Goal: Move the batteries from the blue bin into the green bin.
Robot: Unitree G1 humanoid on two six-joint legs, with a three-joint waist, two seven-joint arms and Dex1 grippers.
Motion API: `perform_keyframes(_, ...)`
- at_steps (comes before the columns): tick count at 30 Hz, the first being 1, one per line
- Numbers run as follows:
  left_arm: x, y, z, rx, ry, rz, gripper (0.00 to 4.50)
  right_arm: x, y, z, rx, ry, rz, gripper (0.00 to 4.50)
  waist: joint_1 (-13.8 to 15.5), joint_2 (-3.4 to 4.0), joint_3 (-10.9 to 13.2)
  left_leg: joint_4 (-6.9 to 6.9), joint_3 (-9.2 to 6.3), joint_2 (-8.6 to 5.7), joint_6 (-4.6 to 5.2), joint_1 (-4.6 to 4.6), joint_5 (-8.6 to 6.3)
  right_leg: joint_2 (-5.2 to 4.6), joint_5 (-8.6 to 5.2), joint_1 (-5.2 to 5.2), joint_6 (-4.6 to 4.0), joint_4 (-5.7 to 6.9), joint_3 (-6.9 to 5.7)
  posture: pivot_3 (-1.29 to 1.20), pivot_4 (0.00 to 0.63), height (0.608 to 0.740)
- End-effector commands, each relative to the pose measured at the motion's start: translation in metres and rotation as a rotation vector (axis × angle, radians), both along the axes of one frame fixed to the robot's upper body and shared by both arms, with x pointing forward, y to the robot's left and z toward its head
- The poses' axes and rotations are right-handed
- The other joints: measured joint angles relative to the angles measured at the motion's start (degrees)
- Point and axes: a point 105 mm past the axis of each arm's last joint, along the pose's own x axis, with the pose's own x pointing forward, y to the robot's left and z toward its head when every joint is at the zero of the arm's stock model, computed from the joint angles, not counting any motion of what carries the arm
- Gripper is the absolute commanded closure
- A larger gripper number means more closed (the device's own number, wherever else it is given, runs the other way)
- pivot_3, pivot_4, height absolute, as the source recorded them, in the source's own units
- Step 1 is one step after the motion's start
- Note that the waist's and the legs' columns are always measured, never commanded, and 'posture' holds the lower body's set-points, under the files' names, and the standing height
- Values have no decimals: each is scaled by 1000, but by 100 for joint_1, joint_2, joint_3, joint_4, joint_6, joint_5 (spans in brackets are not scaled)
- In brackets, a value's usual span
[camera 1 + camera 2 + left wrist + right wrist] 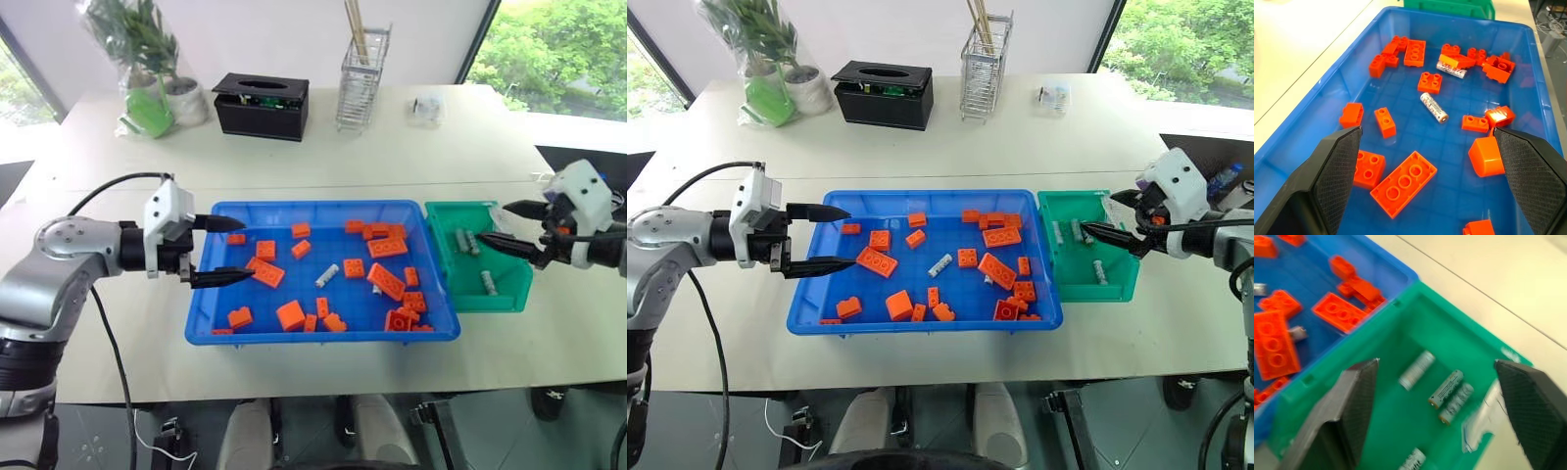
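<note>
The blue bin [323, 338] lies mid-table, scattered with orange bricks [387, 280]. Two batteries rest in it: one [327, 274] near the middle [1433, 107], another [377, 290] half under a brick [1451, 70]. My left gripper [249, 249] hovers open and empty over the bin's left end, its fingers [1337, 171] pointing across it. The green bin [490, 302] adjoins the blue bin's right side and holds several batteries [1446, 388]. My right gripper [492, 223] hangs open and empty above the green bin [1400, 318].
At the back of the table stand a black tissue box [261, 105], a wire holder with sticks [361, 86] and a bagged plant [147, 69]. A small clear item [426, 108] lies at the back right. A white slip [1479, 418] lies in the green bin.
</note>
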Motion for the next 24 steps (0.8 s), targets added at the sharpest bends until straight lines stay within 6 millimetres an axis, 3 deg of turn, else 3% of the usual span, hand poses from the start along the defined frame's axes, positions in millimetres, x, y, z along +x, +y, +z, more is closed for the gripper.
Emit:
perform_keyframes(1,-6,-6,9,-4,-30,-39,0,-8,58,21,-37,-66,293,900,-16,0,0,-1,-3,2,0,1,0,4,0,-1,0,1,0,0,150,736)
perform_keyframes(5,-7,-9,5,9,-26,-54,0,-13,108,13,-28,-21,559,900,8,-2,1,-3,-11,7,0,0,0,13,-1,0,-2,1,-3,0,150,736)
perform_keyframes(10,-8,-11,5,26,-51,-56,0,-4,154,-26,-185,13,780,900,43,-4,2,4,-6,4,0,-5,0,9,-2,0,-3,0,-2,0,150,736)
perform_keyframes(15,-9,-8,9,24,-86,-9,0,17,169,-59,-352,-12,851,900,38,-5,2,5,-5,3,0,-9,0,7,-1,-1,-3,1,-3,0,150,736)
perform_keyframes(18,-16,-7,6,15,-67,3,0,31,182,-73,-384,-9,857,900,8,-5,2,4,-4,3,0,-8,1,9,-1,-3,-2,3,-3,0,150,736)
perform_keyframes(24,-24,-4,2,17,-49,25,0,42,190,-90,-399,37,894,900,34,-5,2,3,-4,6,-3,-7,2,10,1,-4,0,9,-3,0,150,736)
